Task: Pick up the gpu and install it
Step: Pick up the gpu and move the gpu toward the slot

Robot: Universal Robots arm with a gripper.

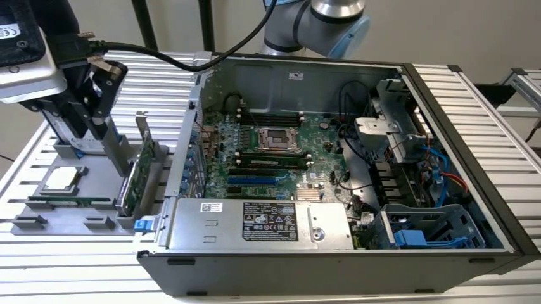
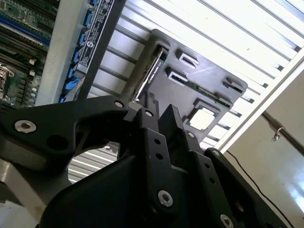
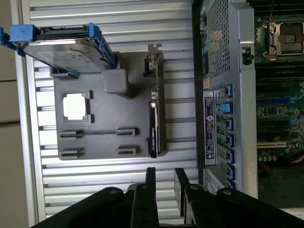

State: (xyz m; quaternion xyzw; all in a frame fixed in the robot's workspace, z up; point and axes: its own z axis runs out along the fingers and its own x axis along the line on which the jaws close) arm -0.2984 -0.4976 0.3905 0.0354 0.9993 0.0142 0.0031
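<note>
Robot arm's gripper [image 3: 165, 172] hangs over the parts tray [image 3: 109, 114] at the exterior view's left, beside 1 open computer case [image 1: 338, 269], on a slatted metal table [image 1: 76, 266]. Its 2 black fingers [image 3: 150, 176] stand a little apart with bare slats showing through the narrow gap. They grip nothing and touch nothing.

The gpu [image 3: 154, 118] is not yet picked up. It stands on its long edge in a slot along the tray's side nearest the case, silver bracket end up in the exterior view [image 1: 138, 174]. In the first wrist view the finger gap sits roughly in line with the card's thin edge, but well apart from it.

Tray count is 4 items: 1 gpu, 1 silver hard drive w/ blue rails [image 3: 61, 50], 1 square processor chip [image 3: 75, 105] lying flat, and 1 thin green memory stick [image 3: 97, 135] held between 2 small brackets.

Inside the case, 1 green motherboard [image 1: 270, 152] lies exposed. Its long card slots look unfilled, though cables & shadow make that hard to confirm. 1 silver power supply box [image 1: 253, 225] sits along the near wall.
</note>
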